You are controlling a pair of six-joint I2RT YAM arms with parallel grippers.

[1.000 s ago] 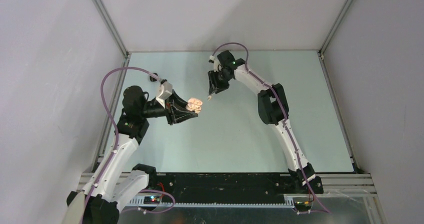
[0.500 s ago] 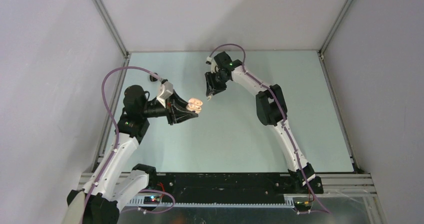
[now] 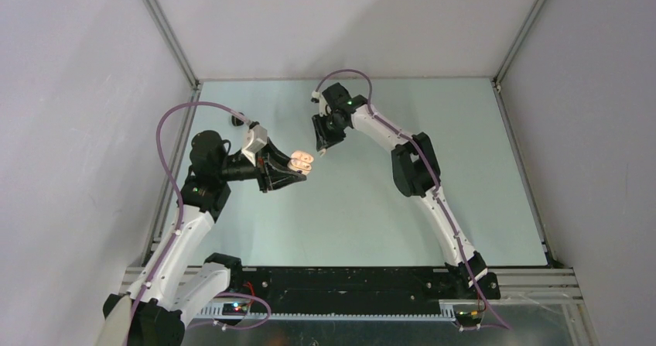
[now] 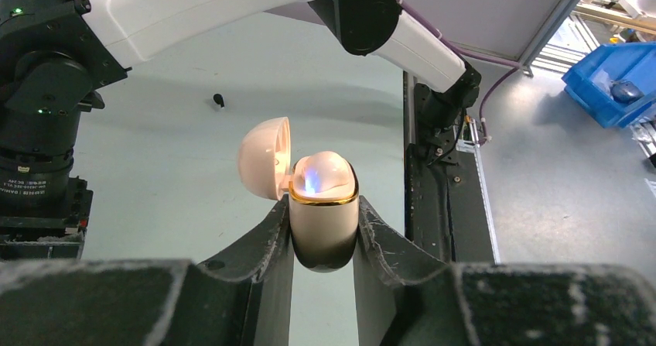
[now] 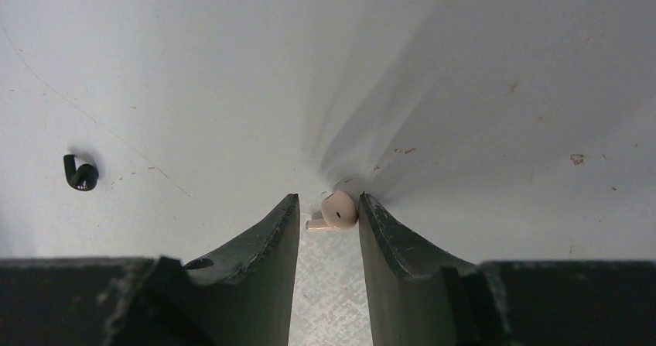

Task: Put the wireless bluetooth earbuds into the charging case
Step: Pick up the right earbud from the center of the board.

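My left gripper (image 3: 302, 164) is shut on a cream charging case (image 4: 323, 226) with a gold rim, held above the table. Its lid (image 4: 264, 158) is flipped open to the left, and a rounded white shape with a blue glow sits in the top. My right gripper (image 3: 319, 149) is well below the case. Between its fingertips (image 5: 329, 204) is a white earbud (image 5: 339, 210), against the right finger with its stem pointing left. A black earbud (image 5: 80, 174) lies on the table and another shows in the left wrist view (image 4: 220, 100).
The pale green table (image 3: 464, 168) has walls on three sides. Its metal frame posts (image 3: 164, 36) stand at the back corners. The black base rail (image 3: 348, 284) runs along the near edge. In the left wrist view, a blue bin (image 4: 619, 83) sits outside the cell.
My right wrist has swung a little to the left while its tip with the white earbud stays close to the table. My left arm and the case have not moved.
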